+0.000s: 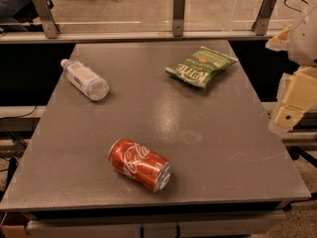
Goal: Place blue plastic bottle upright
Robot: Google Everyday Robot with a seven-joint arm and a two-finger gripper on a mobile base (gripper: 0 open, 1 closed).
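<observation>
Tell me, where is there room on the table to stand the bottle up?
The biggest bare patch is the middle of the table, between the blue plastic bottle, the chip bag and the red can. The front right corner, right of the can, is bare too. The gripper hangs off the table's right edge, so that side is tighter.
</observation>
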